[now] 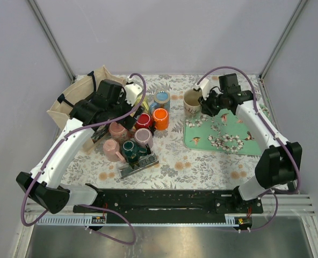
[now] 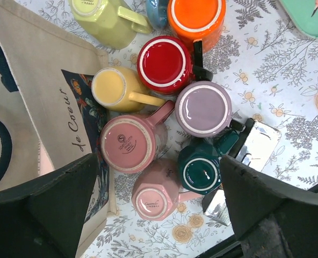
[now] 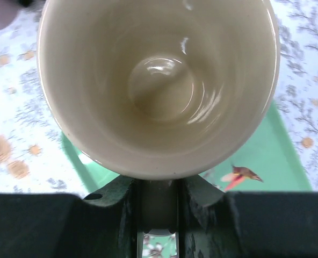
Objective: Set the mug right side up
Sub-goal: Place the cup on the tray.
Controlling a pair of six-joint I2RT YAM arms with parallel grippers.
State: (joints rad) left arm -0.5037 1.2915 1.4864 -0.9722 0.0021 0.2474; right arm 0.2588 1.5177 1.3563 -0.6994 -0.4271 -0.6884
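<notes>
Jaws of the right gripper (image 3: 159, 207) are pinching the handle of the cream mug (image 3: 161, 86), which is showing just ahead of them by the far left corner of the green tray (image 3: 272, 156), mouth facing up, long axis roughly vertical. Well apart, the left gripper (image 2: 156, 188) is hanging spread wide over clustered coloured mugs (image 2: 164, 64) beside a canvas bag (image 2: 35, 86)
</notes>
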